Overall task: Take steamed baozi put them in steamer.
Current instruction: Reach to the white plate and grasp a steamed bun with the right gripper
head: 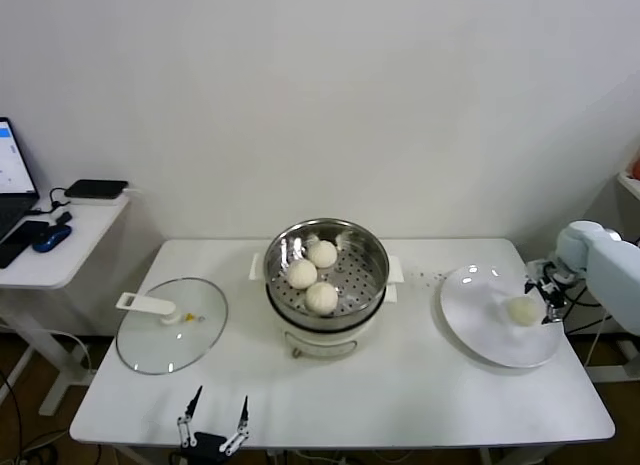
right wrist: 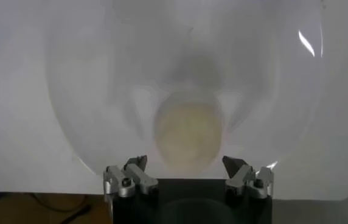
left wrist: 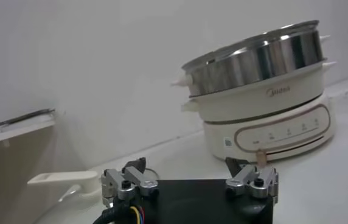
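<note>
A white desk (head: 400, 395) fills the lower half of the frame. At its centre stands the steamer (head: 325, 285). A glass lid (head: 172, 325) lies flat at lower left, and a white plate (head: 485, 310) sits at right.

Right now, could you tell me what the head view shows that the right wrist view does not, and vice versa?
Only the head view shows the steamer holding three baozi, the glass lid, and the parked left gripper at the table's near edge. Only the right wrist view shows the right gripper open, its fingers either side of the bun. Both show the last baozi on the white plate.
</note>
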Tool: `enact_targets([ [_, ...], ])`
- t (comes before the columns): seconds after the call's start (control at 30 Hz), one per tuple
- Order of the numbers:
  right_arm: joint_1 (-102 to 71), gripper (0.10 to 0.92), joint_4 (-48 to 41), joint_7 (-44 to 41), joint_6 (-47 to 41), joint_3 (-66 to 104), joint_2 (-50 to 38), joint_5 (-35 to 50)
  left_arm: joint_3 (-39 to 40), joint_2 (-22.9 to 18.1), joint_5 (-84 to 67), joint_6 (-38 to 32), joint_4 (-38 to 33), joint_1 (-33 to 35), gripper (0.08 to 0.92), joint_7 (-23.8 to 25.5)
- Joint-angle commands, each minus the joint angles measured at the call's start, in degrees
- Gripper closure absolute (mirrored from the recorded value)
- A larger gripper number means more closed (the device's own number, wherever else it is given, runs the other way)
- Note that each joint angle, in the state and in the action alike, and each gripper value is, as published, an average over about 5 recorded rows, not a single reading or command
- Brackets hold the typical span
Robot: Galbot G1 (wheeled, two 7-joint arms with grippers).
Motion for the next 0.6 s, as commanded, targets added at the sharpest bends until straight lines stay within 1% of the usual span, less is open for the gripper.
enact_targets([
  [0.03,-2.1,0.203,-3.9,0.6,0.8,4.0,3.0,-2.3,0.0,0.2,0.2,0.0,0.0,-0.1,0.177,0.0],
  [0.2,-2.0,0.205,-4.0,-0.1,0.8,4.1,3.7,-2.2,0.0,0.2,0.4,0.0,0.0,-0.1,0.177,0.1],
  [0.3,-1.8,0.228,-4.0,-0.5,0.9,3.9,3.9,-2.3,-0.1,0.2,0.4,0.0,0.0,-0.1,0.177,0.1],
  [0.43,-1.0,0.270,-4.1,-1.1,1.0,3.5,4.0,-2.2,-0.1,0.1,0.4,0.0,0.0,-0.3,0.177,0.1],
  [0.6,1.1,0.369,-2.1,-2.3,0.8,1.3,2.9,-0.5,-0.1,0.1,0.4,0.0,0.0,-0.3,0.177,0.1],
])
